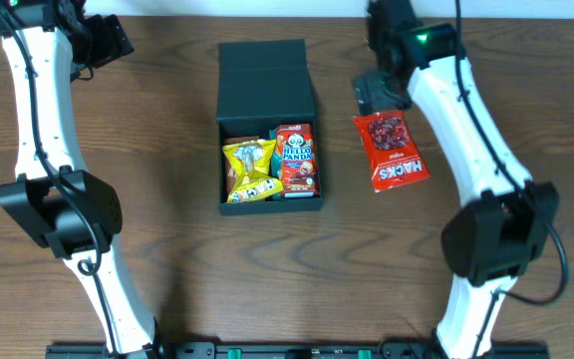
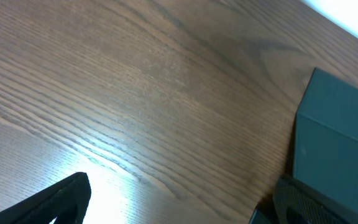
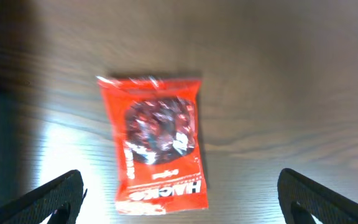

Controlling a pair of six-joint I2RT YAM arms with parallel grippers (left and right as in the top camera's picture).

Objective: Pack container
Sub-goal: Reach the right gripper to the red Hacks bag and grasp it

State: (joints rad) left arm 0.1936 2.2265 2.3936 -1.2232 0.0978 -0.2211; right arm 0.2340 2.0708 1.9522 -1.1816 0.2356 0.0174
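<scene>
At surface (image 1: 167, 120) centre, container (image 1: 267, 80) open — yellow packet (image 1: 249, 170) and panda box (image 1: 297, 158) inside. Red packet (image 1: 391, 150) lies outside at 3 o'clock, unpacked; right pincer (image 3: 180, 190) wide above it. Left pincer (image 2: 179, 205) wide, empty — lid unclosed.

Table (image 1: 167, 150): wood-grain top, smooth, with a slight sheen and a bright glare patch in both wrist views.
Container (image 1: 267, 75): matt dark-teal cardboard, plain and smooth.
Red packet (image 1: 391, 150): glossy plastic film, lightly wrinkled.
Yellow packet (image 1: 250, 165): shiny, crinkled film.
Hello Panda box (image 1: 297, 160): glossy printed card.
Arms (image 1: 43, 110): smooth white plastic shells with matt black joints.
</scene>
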